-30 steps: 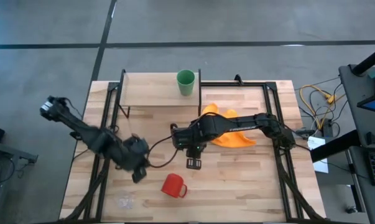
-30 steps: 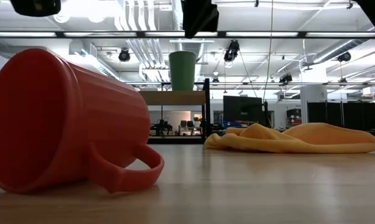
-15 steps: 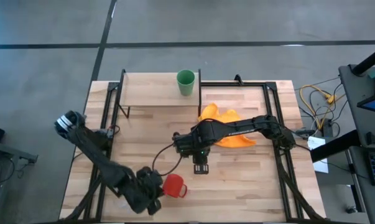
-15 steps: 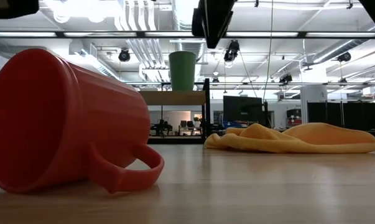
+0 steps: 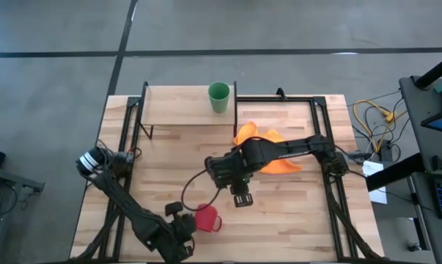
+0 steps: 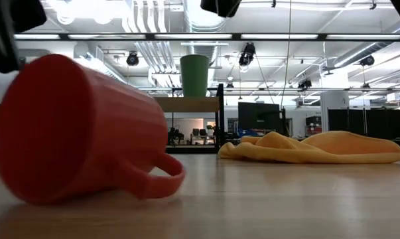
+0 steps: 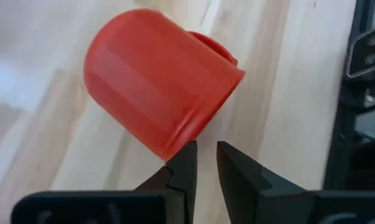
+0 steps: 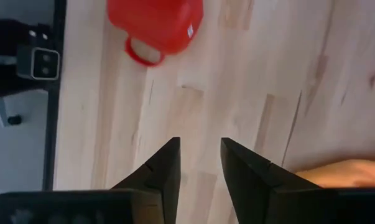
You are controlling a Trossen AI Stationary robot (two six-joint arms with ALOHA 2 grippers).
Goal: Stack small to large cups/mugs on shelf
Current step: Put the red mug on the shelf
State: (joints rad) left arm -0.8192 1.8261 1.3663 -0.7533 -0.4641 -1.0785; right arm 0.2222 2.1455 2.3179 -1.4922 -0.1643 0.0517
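The red mug (image 5: 206,218) lies on its side on the worktop (image 5: 294,213), just beyond the left gripper (image 7: 204,163), whose fingers stand slightly apart, empty. The right gripper (image 8: 199,163) hovers nearby, released.

We note red mug (image 5: 206,218), faintly ribbed sides, near left of centre. We record green cup (image 5: 219,96) on pale wood shelf (image 5: 178,105) with black posts, far side. Orange cloth (image 5: 278,156) right of centre. Tabletop (image 5: 294,213) light wood planks. Both arms dark; left gripper (image 7: 204,163) and right gripper (image 8: 199,160) black.
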